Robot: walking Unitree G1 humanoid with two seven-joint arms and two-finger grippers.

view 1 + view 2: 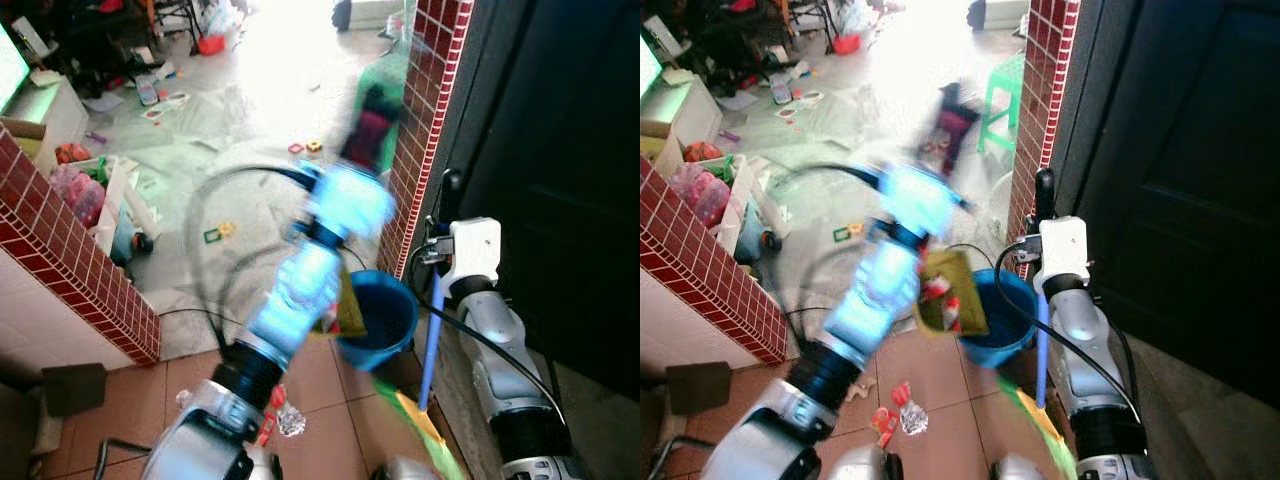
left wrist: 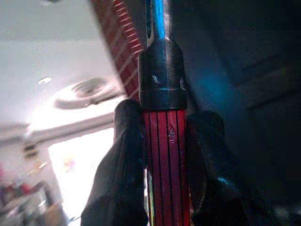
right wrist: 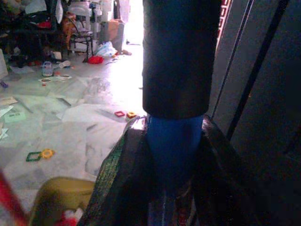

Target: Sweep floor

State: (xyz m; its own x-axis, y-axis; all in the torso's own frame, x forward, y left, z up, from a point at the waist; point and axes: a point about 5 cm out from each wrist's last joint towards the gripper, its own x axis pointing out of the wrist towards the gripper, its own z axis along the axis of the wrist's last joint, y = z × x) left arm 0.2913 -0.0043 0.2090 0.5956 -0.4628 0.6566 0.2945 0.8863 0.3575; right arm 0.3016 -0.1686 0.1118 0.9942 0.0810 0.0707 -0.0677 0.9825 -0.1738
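Red-striped handle (image 2: 164, 165) clamped in left tool (image 2: 164, 188)

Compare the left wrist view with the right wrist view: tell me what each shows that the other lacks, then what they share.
Left wrist view: the left gripper clamps a red ribbed handle with a dark collar above.
Right wrist view: the right gripper clamps a blue handle; beyond lie a littered floor and a yellow dustpan.
Both: two black fingers shut on a pole, with the red brick pillar behind.

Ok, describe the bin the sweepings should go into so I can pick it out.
Find the red brick pillar beside the dark door. At its foot, on the terracotta tiles, stands a blue bucket, round and open-topped. The yellow dustpan hangs tilted over its rim.
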